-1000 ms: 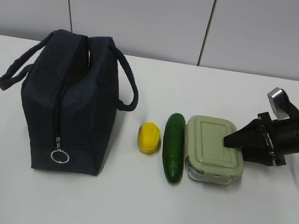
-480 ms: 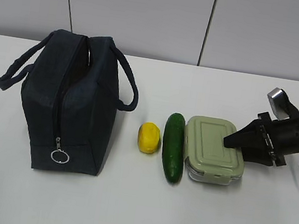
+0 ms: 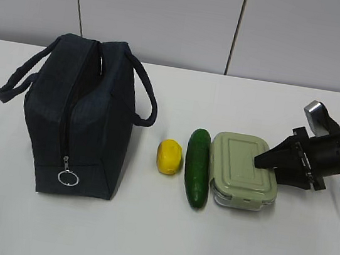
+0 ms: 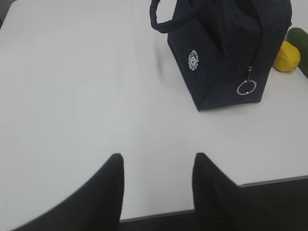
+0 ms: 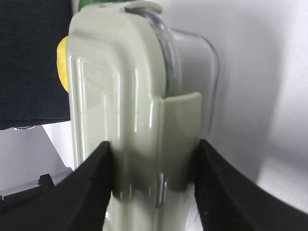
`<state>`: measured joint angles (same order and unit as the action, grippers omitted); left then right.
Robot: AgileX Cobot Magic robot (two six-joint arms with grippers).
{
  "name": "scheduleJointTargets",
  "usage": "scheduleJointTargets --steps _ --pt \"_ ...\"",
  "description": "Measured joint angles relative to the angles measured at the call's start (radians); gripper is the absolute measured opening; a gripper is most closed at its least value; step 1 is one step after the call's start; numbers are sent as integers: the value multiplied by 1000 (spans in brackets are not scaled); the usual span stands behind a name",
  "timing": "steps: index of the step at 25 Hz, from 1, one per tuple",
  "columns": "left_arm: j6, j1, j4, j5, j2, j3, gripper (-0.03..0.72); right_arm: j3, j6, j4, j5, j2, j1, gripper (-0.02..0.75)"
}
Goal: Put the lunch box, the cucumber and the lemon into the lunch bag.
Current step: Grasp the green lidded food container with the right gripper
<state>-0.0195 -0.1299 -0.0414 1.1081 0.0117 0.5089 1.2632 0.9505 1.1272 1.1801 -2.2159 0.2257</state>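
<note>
The lunch box, with a sage-green lid and clear base, lies flat on the white table right of the cucumber and the lemon. My right gripper comes in from the right and is shut on the box's right end. In the right wrist view its fingers press the lid and the base of the lunch box from both sides. The navy lunch bag stands at the left, its zipper seam gaping on top. My left gripper hangs open over bare table, short of the bag.
The bag's silver ring pull hangs low on its near end, and its two loop handles droop to either side. The table's front edge runs just below the left gripper. A panelled wall closes the back.
The right gripper's jaws have drawn in slightly on the lunch box's end. Nothing else has moved.
</note>
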Motion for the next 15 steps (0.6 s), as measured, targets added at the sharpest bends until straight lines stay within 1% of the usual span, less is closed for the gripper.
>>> scheduleJointTargets --steps 15 --pt "0 0 0 0 0 0 321 0 -40 -16 -5 16 0 384"
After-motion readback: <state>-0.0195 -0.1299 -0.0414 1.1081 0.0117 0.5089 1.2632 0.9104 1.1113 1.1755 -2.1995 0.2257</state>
